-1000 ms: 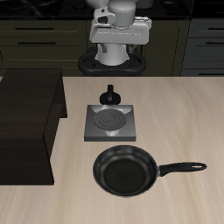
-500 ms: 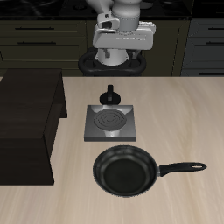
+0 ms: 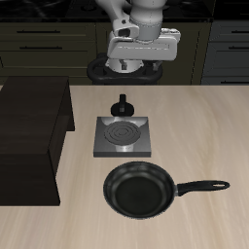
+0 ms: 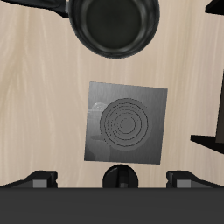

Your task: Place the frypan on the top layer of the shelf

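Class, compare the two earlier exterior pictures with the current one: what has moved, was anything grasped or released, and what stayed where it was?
Only the arm moved: the gripper shifted sideways above the table's back edge and turned a little. It grasped and released nothing. The frypan, the grey burner plate, the black stove knob and the shelf stayed where they were.

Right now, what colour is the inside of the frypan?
Dark grey inside the black frypan; the exterior view shows it best.
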Controlling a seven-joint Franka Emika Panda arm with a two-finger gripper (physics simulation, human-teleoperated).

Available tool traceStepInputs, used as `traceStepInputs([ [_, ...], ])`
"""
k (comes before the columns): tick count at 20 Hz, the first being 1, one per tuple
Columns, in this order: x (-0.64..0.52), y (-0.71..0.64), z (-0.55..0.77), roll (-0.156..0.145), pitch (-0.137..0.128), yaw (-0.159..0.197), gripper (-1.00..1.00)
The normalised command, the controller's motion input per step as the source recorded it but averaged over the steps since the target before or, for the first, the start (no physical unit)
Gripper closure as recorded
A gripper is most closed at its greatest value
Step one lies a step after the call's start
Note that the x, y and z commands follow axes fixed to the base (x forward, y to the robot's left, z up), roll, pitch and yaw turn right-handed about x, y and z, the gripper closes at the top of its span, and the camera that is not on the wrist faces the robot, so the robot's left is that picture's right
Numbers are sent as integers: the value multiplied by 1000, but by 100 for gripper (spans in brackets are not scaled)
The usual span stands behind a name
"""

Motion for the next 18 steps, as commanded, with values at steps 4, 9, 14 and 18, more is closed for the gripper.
traceStepInputs([
  [4,268,78,18,-7,6,-7,-100],
  [9,384,102,-24,14,17,7,-100],
  [14,386,214,18,25,-5,20,-100],
  [18,401,261,-40,-9,15,-9,-100],
])
